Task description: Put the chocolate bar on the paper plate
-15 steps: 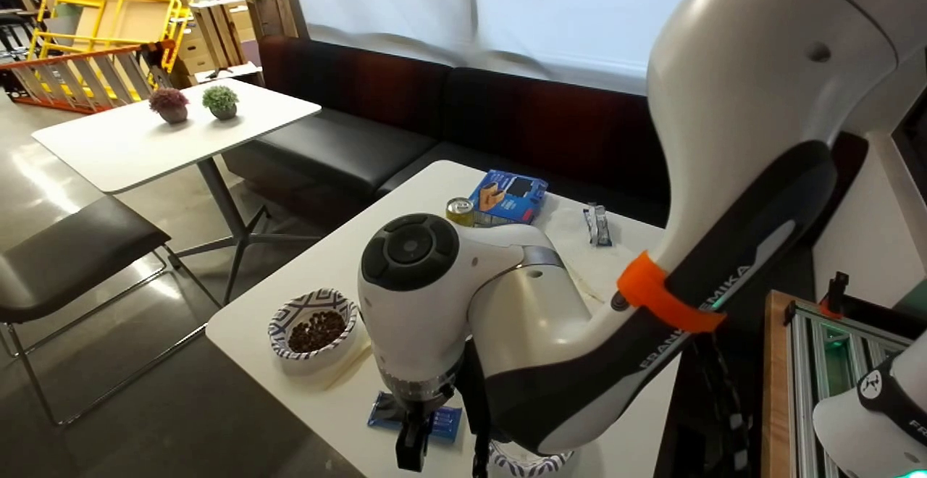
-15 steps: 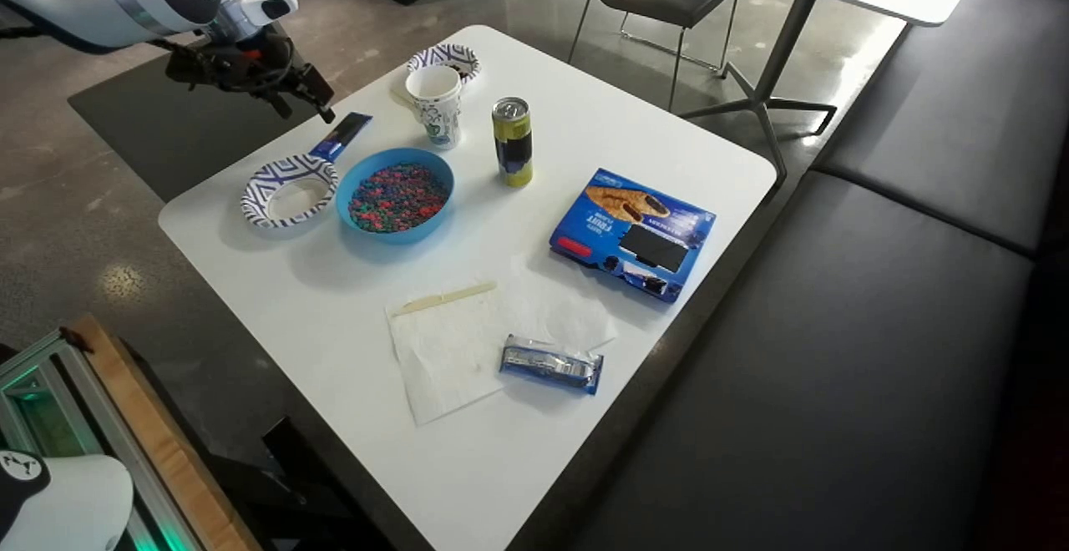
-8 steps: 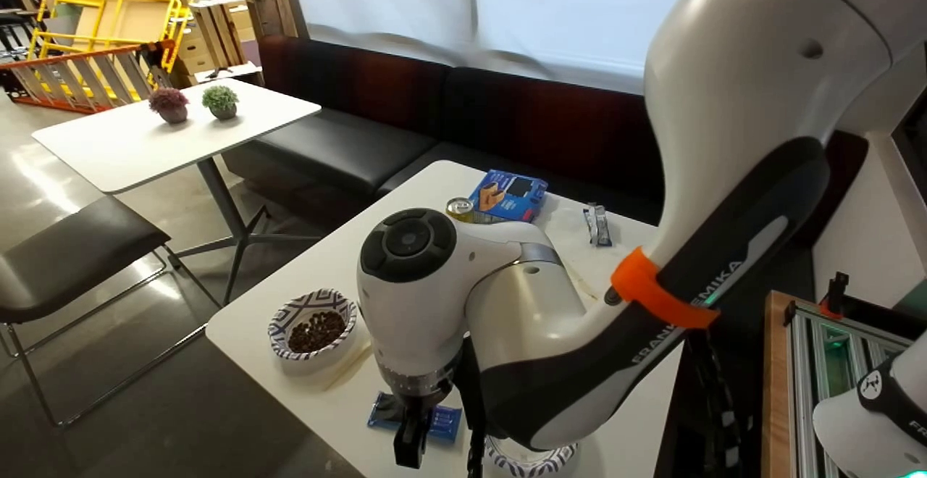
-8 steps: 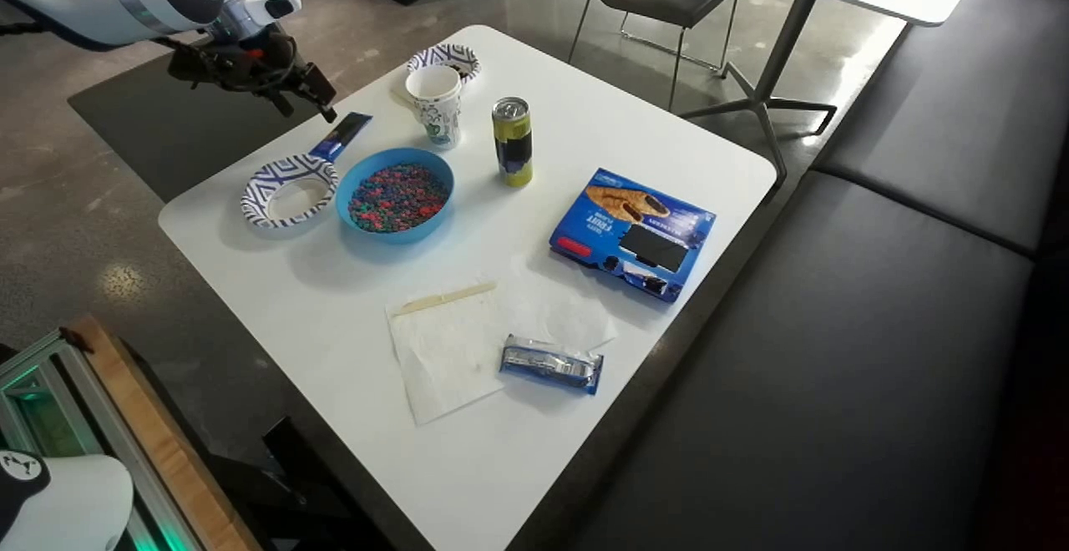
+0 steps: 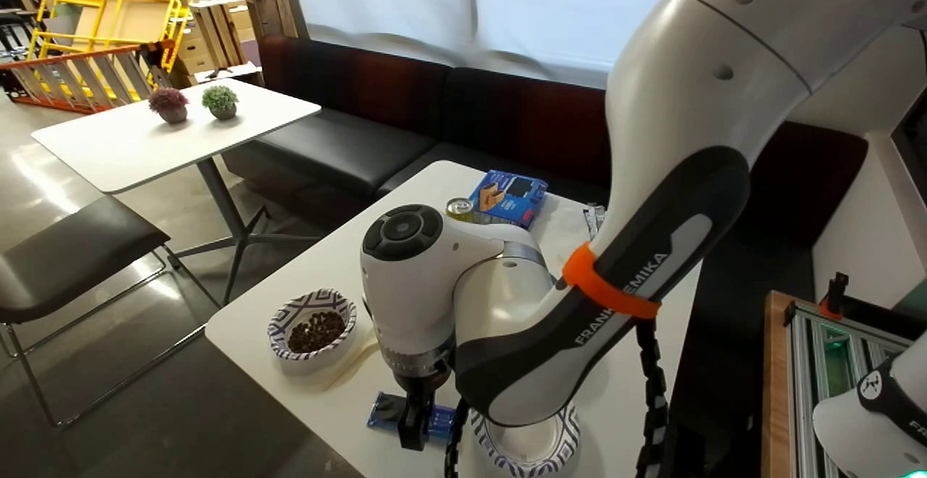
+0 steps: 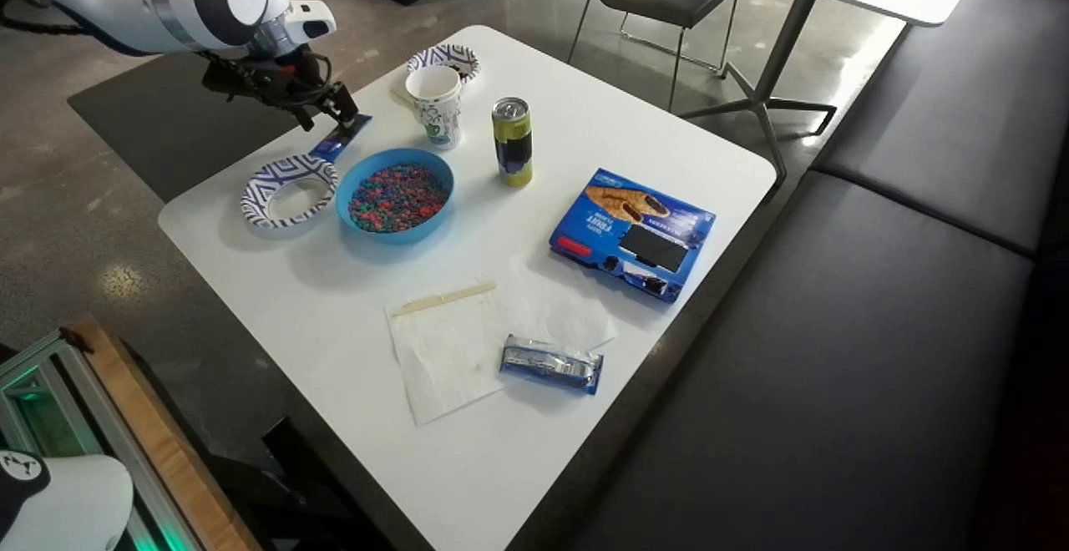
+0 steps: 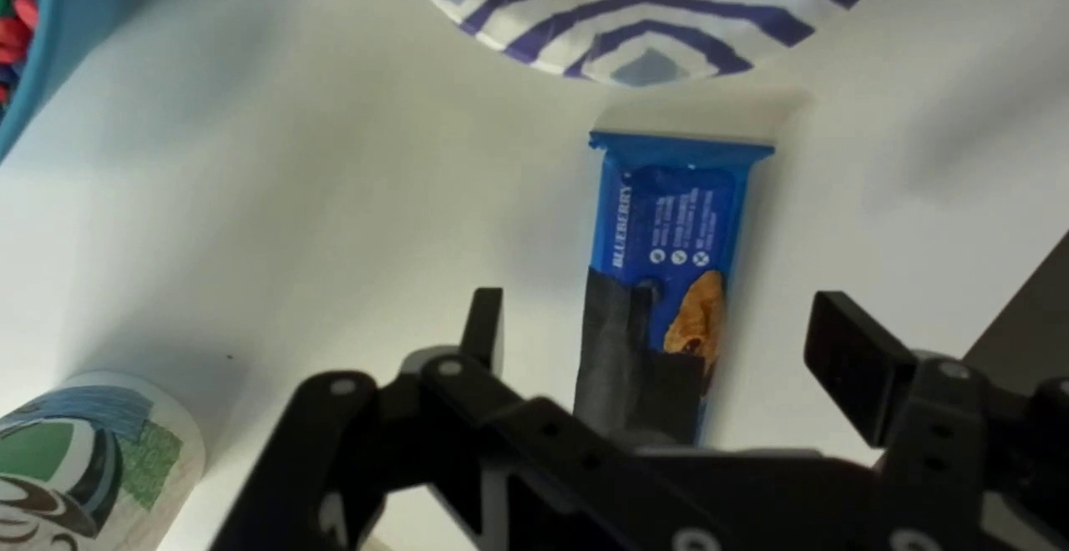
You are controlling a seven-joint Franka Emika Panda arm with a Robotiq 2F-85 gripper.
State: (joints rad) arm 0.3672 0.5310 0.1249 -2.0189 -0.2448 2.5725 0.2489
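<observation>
One blueberry bar (image 7: 672, 217) shows ungripped within the wide-spread gripper (image 7: 657, 332) in the wrist view, its long axis roughly twelve-to-six, paper plate (image 7: 639, 37) at twelve. In an exterior view, the bar rests on the tabletop (image 6: 321, 309), plate toward half-past-seven.

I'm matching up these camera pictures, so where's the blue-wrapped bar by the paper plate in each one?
Wrist view: the blue-wrapped bar, just right of centre, framed by the open pincer.
In an exterior view: the bar, low, left of centre, partly behind the pincer.
In an exterior view: the bar, upper left, partly behind the pincer.
Shared landmark: the paper plate, beside the bar in all three.
</observation>
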